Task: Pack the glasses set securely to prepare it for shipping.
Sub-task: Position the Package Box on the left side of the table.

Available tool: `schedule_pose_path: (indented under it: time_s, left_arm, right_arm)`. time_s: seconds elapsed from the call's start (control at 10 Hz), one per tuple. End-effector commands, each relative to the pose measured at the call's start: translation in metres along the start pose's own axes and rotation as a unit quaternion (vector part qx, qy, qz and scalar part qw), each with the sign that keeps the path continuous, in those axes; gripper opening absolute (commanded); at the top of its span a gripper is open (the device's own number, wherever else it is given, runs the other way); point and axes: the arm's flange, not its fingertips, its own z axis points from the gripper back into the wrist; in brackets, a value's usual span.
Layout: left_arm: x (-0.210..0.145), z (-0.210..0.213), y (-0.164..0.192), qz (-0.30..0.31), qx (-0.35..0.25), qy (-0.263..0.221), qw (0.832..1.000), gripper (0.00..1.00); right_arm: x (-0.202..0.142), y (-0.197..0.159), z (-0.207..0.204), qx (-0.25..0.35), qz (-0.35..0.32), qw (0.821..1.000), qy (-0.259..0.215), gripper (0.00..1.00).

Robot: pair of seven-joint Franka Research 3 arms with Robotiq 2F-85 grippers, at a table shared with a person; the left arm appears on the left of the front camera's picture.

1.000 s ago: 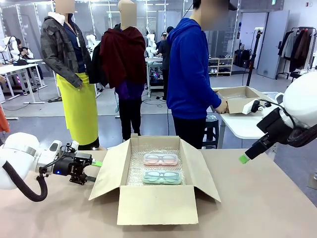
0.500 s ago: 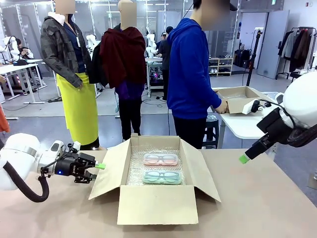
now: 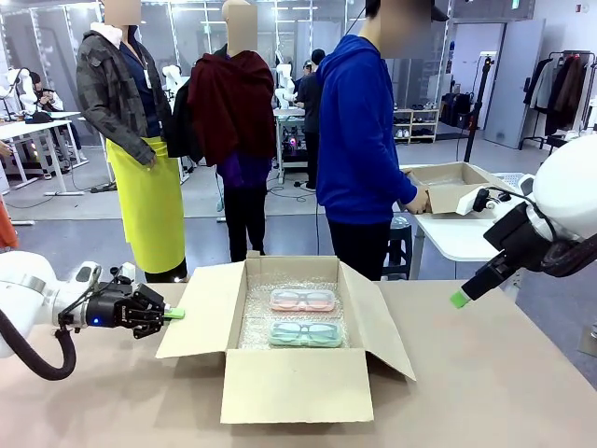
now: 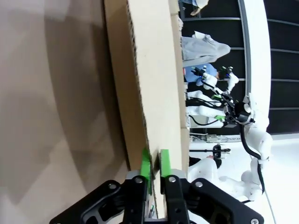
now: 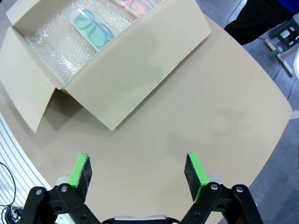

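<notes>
The pink case (image 3: 302,300) and the mint-green case (image 3: 305,333) lie side by side on bubble wrap inside the open cardboard box (image 3: 280,385). The right wrist view looks down on the mint-green case (image 5: 93,28) and one end of the pink case (image 5: 140,3). My left gripper (image 3: 173,315) is shut on the outer edge of the box's left flap (image 3: 201,313). In the left wrist view the gripper (image 4: 155,161) pinches that flap (image 4: 154,70) between its green pads. My right gripper (image 3: 459,299) hangs open in the air right of the box, and its own view shows the gripper (image 5: 140,170) empty above bare table.
A person in a blue hoodie (image 3: 359,131) stands behind the table, hand on a second cardboard box (image 3: 450,185) on a white side table. The box's right flap (image 3: 378,322) and front flap spread outward. Bare table lies on both sides of the box.
My left gripper has moved left and shut on the left flap, which now lies flatter and farther outward. The right arm has not moved.
</notes>
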Motion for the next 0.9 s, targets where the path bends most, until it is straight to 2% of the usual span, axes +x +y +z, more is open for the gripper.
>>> schedule_pose_path:
  time_s: [0.0,0.3,0.4,0.8]
  left_arm:
    - [-0.0012,0.0000,0.0021,0.009,-0.036,0.035,0.999,0.00]
    - [-0.0055,-0.0099,0.0118,0.001,-0.004,0.051,0.999,0.00]
    - [-0.0064,-0.0052,0.0045,0.009,-0.026,0.022,0.999,0.00]
    - [-0.0064,-0.0052,0.0045,0.009,-0.026,0.022,0.999,0.00]
  right_arm:
    - [0.0015,0.0016,0.0011,-0.006,-0.007,1.000,0.002,1.00]
    - [0.0015,0.0016,0.0011,-0.006,-0.007,1.000,0.002,1.00]
    - [0.0015,0.0016,0.0011,-0.006,-0.007,1.000,0.002,1.00]
    - [0.0015,0.0016,0.0011,-0.006,-0.007,1.000,0.002,1.00]
